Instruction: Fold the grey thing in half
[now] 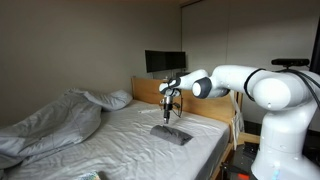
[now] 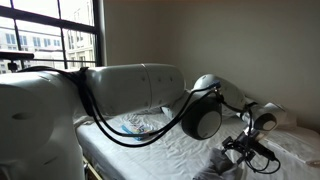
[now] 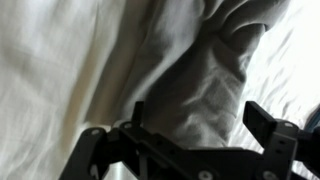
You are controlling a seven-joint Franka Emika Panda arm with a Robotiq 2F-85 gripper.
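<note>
The grey thing is a small grey cloth (image 1: 172, 133) lying rumpled on the white bed sheet (image 1: 120, 145), near the bed's right side. My gripper (image 1: 170, 106) points down at a slant and hovers a little above the cloth. In the wrist view the cloth (image 3: 205, 70) fills the middle of the picture, creased and partly bunched. The two dark fingers of the gripper (image 3: 200, 115) stand wide apart on either side of it, open and holding nothing. In an exterior view the gripper (image 2: 250, 150) hangs low over the sheet, partly hidden by the arm.
A crumpled light duvet (image 1: 50, 120) and a pillow (image 1: 115, 98) cover the bed's left part. A wooden headboard (image 1: 148, 90) and a dark monitor (image 1: 165, 62) stand behind. The robot's base (image 1: 275, 140) is beside the bed's right edge. A window (image 2: 40, 40) is at one side.
</note>
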